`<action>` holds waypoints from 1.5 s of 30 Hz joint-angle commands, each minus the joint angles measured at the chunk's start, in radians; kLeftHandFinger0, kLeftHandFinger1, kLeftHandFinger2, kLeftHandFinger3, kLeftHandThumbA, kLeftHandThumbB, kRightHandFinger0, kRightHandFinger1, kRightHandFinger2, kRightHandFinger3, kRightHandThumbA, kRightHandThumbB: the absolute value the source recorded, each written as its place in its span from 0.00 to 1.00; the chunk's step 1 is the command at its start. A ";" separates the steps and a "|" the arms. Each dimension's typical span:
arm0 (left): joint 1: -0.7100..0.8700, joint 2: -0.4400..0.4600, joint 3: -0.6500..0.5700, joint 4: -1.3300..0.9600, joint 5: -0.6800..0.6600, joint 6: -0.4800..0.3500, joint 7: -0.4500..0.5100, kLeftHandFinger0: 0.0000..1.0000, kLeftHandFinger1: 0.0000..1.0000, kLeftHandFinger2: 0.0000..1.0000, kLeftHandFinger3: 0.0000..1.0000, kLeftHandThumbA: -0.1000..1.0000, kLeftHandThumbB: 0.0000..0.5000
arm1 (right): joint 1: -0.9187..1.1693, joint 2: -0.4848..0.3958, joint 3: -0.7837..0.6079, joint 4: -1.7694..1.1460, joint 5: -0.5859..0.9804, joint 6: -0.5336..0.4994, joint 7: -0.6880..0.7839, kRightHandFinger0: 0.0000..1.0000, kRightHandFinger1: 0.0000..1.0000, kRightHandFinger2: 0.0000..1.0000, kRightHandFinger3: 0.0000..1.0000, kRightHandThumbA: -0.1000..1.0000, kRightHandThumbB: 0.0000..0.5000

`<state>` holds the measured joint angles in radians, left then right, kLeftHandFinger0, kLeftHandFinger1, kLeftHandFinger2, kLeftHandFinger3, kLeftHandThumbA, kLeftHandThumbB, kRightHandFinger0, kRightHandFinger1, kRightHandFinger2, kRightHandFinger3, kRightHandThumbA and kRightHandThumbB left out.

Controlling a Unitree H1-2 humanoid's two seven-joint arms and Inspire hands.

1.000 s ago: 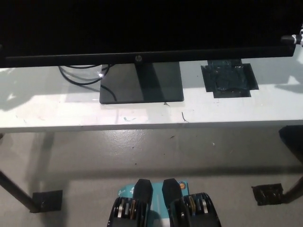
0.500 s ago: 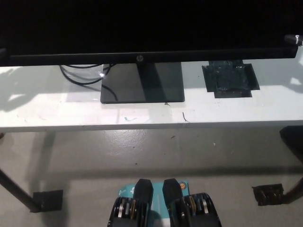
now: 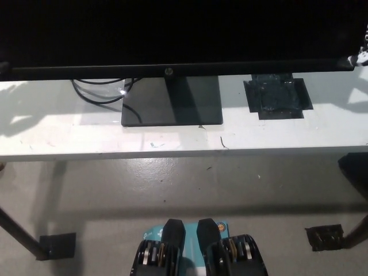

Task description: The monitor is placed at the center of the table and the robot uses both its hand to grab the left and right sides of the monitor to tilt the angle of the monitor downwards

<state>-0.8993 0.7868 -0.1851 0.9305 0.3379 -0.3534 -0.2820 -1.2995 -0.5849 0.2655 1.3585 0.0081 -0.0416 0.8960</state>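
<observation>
At the far right edge, only a sliver of the right hand [image 3: 361, 56] shows, touching the wide black flat-screen monitor's [image 3: 172, 34] lower corner; whether it grips, I cannot tell. The left hand is out of sight. The monitor stands on its square black base [image 3: 171, 103] on the white surface [image 3: 57, 129], black cables [image 3: 98, 92] beside it.
</observation>
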 commanded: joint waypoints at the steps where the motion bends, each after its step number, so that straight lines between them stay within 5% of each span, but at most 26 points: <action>1: -0.104 -0.030 -0.025 -0.027 0.023 -0.030 -0.003 1.00 1.00 1.00 1.00 0.88 0.80 | -0.053 0.137 0.047 -0.007 -0.075 -0.073 0.010 1.00 1.00 1.00 1.00 0.98 0.74; 2: -0.105 -0.030 -0.026 -0.026 0.023 -0.031 -0.002 1.00 1.00 1.00 1.00 0.88 0.80 | -0.054 0.138 0.047 -0.006 -0.077 -0.074 0.009 1.00 1.00 1.00 1.00 0.98 0.74; 5: -0.117 -0.044 -0.041 -0.018 0.039 -0.026 0.010 1.00 1.00 1.00 1.00 0.90 0.84 | -0.055 0.160 0.072 -0.004 -0.118 -0.120 -0.072 1.00 1.00 1.00 1.00 0.87 1.00; 10: -0.127 -0.048 -0.049 -0.002 0.050 -0.034 0.021 1.00 1.00 1.00 1.00 0.92 0.87 | -0.055 0.166 0.075 -0.003 -0.140 -0.134 -0.139 1.00 1.00 1.00 1.00 0.87 1.00; 12: -0.173 -0.059 -0.082 0.036 0.099 -0.065 0.052 1.00 1.00 1.00 1.00 0.93 0.88 | -0.069 0.177 0.121 -0.032 -0.247 -0.230 -0.498 1.00 1.00 1.00 1.00 0.84 1.00; 14: -0.204 -0.057 -0.140 0.060 0.195 -0.082 0.121 1.00 1.00 1.00 1.00 0.96 0.83 | -0.082 0.187 0.146 -0.034 -0.292 -0.256 -0.620 1.00 1.00 1.00 1.00 0.82 1.00; 26: -0.434 -0.091 -0.426 0.221 0.483 -0.055 0.334 1.00 1.00 1.00 1.00 0.97 0.72 | -0.191 0.224 0.191 -0.011 -0.359 -0.262 -0.818 1.00 1.00 1.00 1.00 0.73 1.00; 28: -0.464 -0.102 -0.480 0.253 0.524 -0.034 0.379 1.00 1.00 1.00 1.00 0.91 0.71 | -0.199 0.233 0.225 -0.001 -0.398 -0.263 -0.880 1.00 1.00 1.00 1.00 0.76 1.00; 32: -0.489 -0.116 -0.535 0.290 0.534 -0.016 0.414 1.00 1.00 1.00 1.00 0.87 0.71 | -0.201 0.238 0.234 0.007 -0.406 -0.259 -0.907 1.00 1.00 1.00 1.00 0.76 1.00; 40: -0.578 -0.176 -0.715 0.401 0.641 0.072 0.634 1.00 1.00 1.00 1.00 0.83 0.83 | -0.238 0.274 0.282 0.037 -0.450 -0.243 -1.014 1.00 1.00 1.00 1.00 0.79 1.00; 45: -0.592 -0.193 -0.759 0.430 0.638 0.111 0.647 1.00 1.00 1.00 1.00 0.87 0.82 | -0.243 0.283 0.297 0.044 -0.461 -0.239 -1.063 1.00 1.00 1.00 1.00 0.75 1.00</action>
<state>-1.2563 0.6880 -0.8391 1.3652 0.7942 -0.3027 0.0201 -1.3081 -0.4510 0.5073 1.4482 -0.3338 -0.1081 0.1633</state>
